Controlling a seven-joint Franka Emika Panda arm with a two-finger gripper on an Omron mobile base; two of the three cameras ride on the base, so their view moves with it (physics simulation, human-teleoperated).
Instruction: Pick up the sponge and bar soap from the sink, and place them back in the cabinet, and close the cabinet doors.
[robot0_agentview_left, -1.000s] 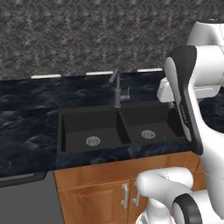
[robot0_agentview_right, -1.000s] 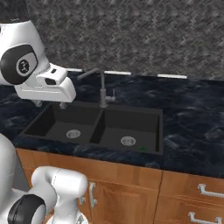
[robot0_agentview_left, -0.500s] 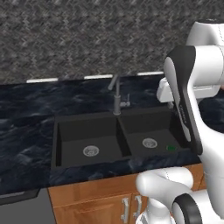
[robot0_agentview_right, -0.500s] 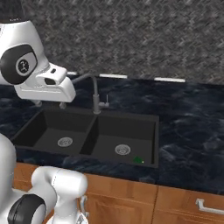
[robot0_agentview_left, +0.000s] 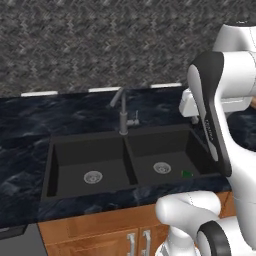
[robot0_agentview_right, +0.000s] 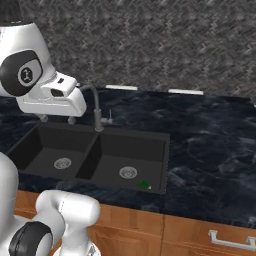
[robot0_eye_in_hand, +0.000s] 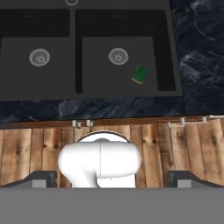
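1. Sponge (robot0_eye_in_hand: 140, 75) lies on the floor of the right-hand basin of the sink (robot0_eye_in_hand: 173, 52), toward the front right corner, just beside the round drain (robot0_eye_in_hand: 118, 56) but apart from it. Green face up, a yellow edge showing in the hand view.
2. Long axis runs diagonally to the basin walls, not square to them.
3. Bar soap: cannot be made out in either basin.
4. Gripper (robot0_eye_in_hand: 112, 179) is held high above the counter front edge, looking down; the sponge sits ahead of it and somewhat right, well apart and far below.
5. Jaws spread wide, holding and touching nothing.
6. Judgement: coming move needs a forward-and-down reach, with the wrist rolled to straddle the sponge's short side.
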